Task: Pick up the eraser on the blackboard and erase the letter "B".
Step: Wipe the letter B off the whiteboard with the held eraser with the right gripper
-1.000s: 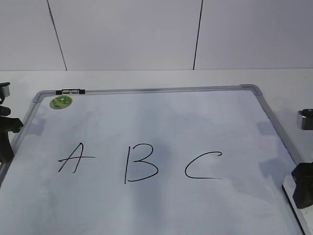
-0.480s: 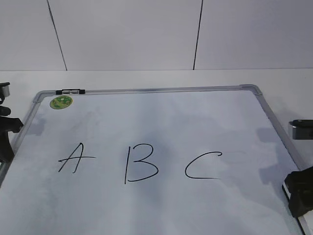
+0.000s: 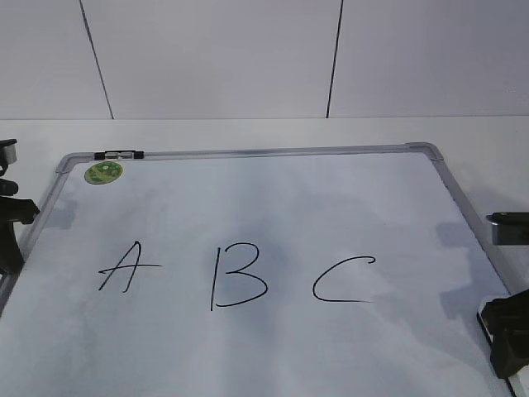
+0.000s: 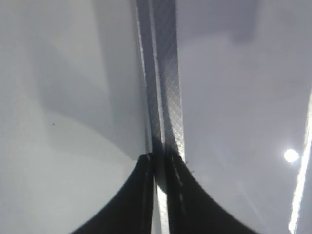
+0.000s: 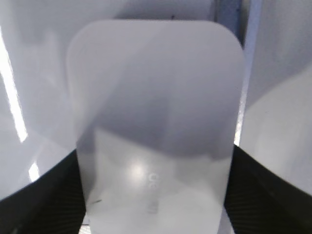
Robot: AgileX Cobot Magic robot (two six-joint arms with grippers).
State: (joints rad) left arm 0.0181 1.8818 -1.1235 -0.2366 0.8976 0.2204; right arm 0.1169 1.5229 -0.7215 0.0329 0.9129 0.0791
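Note:
The blackboard (image 3: 331, 198) is a white board with a grey frame lying flat, with black letters on it. The letter "B" (image 3: 238, 277) is in the middle, untouched. The eraser (image 5: 156, 97) is a white rounded block lying at the board's right edge; in the exterior view my right gripper hides it. My right gripper (image 3: 506, 343) is low over it, and its open fingers (image 5: 155, 165) straddle the eraser's two long sides. My left gripper (image 3: 8, 240) is shut and empty, resting over the board's left frame (image 4: 165, 73).
The letter "A" (image 3: 128, 266) is left of the B and "C" (image 3: 343, 279) is right of it. A round green sticker (image 3: 103, 172) and a small black clip (image 3: 118, 155) sit at the board's far left corner. A white wall stands behind.
My right gripper has moved down and slightly inward at the board's right edge, closer onto the eraser. The left arm and the letters are unchanged.

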